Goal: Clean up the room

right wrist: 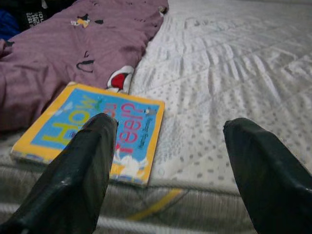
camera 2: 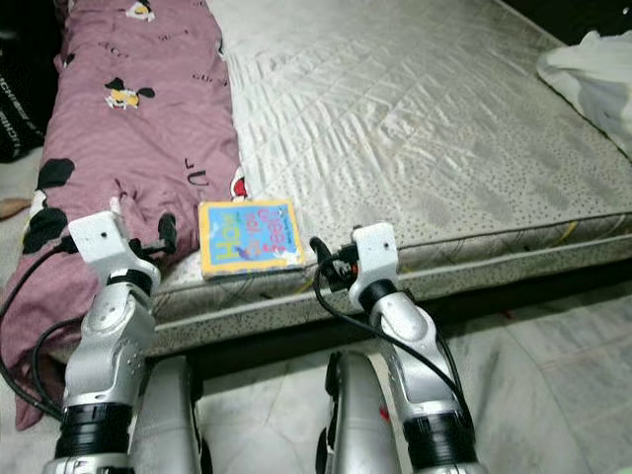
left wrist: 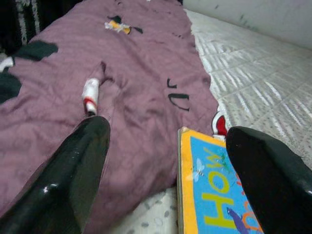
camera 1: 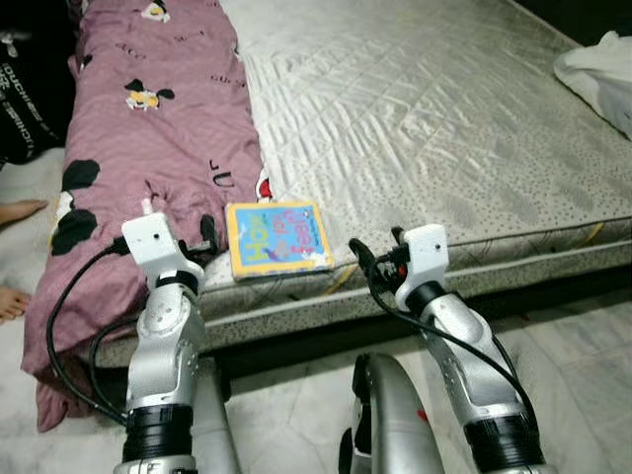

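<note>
A book (camera 1: 277, 238) with a yellow border and blue cover lies flat on the mattress (camera 1: 425, 118), close to the near edge, its left side touching the purple blanket (camera 1: 148, 128) that runs along the mattress's left side. Nothing holds it.

The left gripper (left wrist: 165, 165) hovers over the seam between blanket and book, fingers spread wide and empty; one finger (left wrist: 73, 175) is above the blanket, the other just left of the book. The right gripper (right wrist: 170, 165) sits just to the right of the book at the mattress edge, also spread open and holding nothing, with the book's near corner clear of its left finger (right wrist: 83, 165).

By this showing, the cleanup is at an early stage. The book is still out on the bed and not yet grasped, the blanket lies rumpled and partly hanging over the mattress's left side, and a white cloth (camera 1: 602, 74) sits bunched at the far right corner. A small white and red object (left wrist: 90, 92) rests on the blanket; what it is cannot be told. A person's bare feet (camera 1: 15, 257) are on the floor (camera 1: 583, 346) at the far left. The likely step in hand is picking up the book, since both grippers flank it.
</note>
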`<state>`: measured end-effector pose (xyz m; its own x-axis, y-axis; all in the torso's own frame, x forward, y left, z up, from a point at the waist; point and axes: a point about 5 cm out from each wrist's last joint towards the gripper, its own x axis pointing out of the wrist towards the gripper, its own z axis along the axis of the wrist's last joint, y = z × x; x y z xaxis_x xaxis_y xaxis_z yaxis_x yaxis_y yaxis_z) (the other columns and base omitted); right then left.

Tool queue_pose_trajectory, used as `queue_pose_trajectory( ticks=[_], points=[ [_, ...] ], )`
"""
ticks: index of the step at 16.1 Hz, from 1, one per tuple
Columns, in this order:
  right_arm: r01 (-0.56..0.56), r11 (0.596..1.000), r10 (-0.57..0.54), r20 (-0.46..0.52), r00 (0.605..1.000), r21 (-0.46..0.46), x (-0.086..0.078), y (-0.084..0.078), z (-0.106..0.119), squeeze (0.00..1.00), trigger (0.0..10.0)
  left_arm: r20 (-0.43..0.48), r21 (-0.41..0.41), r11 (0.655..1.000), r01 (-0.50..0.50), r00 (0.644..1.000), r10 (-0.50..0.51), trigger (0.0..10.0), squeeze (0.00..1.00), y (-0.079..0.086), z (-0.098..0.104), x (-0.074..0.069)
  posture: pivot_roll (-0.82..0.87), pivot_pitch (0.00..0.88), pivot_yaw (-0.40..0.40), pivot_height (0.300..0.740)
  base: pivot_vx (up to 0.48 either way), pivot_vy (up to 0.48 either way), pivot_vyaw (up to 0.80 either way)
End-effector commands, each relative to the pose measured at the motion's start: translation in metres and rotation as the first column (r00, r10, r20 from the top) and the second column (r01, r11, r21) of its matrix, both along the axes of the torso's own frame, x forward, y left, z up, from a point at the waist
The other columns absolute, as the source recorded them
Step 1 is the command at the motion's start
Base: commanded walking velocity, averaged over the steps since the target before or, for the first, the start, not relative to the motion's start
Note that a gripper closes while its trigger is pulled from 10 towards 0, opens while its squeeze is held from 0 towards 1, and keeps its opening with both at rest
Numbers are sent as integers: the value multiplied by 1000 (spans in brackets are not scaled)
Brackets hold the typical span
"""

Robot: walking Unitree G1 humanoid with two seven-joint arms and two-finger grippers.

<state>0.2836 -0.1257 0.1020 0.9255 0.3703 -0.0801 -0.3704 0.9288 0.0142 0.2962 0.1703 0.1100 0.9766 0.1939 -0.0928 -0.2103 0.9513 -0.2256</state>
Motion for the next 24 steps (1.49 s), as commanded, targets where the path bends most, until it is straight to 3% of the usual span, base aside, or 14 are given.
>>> queue_pose_trajectory(
  ticks=[1, 5, 7, 8, 11, 14, 16, 19, 24],
  points=[
    [12, 1000, -12, 11, 1000, 6, -3, -5, 7, 0, 10000, -20, -31, 999, -15, 1000, 15, 10000, 0, -2, -3, 4, -42, 109, -50, 540, 0, 0, 0],
    [100, 993, -100, -3, 995, -60, -21, -38, 7, 0, 10000, -76, -95, 995, -13, 997, 6, 10000, 0, -4, -16, 18, -109, 172, -53, 540, 0, 0, 0],
    [107, 992, -107, -4, 994, -69, -24, -42, 8, 0, 10000, -87, -102, 995, -9, 996, 0, 10000, 0, -5, -18, 21, -125, 186, -55, 540, 0, 0, 0],
    [91, 992, -89, 18, 996, -87, -38, -44, 20, 0, 10000, -115, -126, 992, 16, 993, -31, 10000, 0, -11, -23, 30, -143, 209, -57, 540, 0, 0, 0],
    [9, 994, -10, -7, 1000, -111, -59, -35, 21, 0, 10000, -135, -164, 985, 61, 987, -84, 10000, 0, -23, -29, 36, -174, 244, -68, 540, 0, 0, 0],
    [5, 992, -7, -19, 1000, -126, -62, -35, 22, 0, 10000, -157, -209, 975, 79, 981, -113, 10000, 0, -35, -39, 36, -189, 257, -77, 540, 0, 0, 0],
    [-8, 989, 3, -34, 999, -147, -65, -36, 23, 0, 10000, -180, -292, 956, 15, 981, -70, 10000, 0, -40, -48, 27, -195, 262, -83, 540, 0, 0, 0],
    [-10, 988, 4, -43, 999, -152, -62, -38, 22, 0, 10000, -127, -276, 961, -9, 992, -27, 10000, 0, -38, -43, 19, -181, 257, -87, 540, 0, 0, 0],
    [-15, 987, 9, -37, 999, -162, -57, -36, 22, 0, 10000, -43, -194, 979, -57, 998, 50, 10000, 0, -17, -27, 18, -173, 243, -86, 540, 0, 0, 0]
  ],
)
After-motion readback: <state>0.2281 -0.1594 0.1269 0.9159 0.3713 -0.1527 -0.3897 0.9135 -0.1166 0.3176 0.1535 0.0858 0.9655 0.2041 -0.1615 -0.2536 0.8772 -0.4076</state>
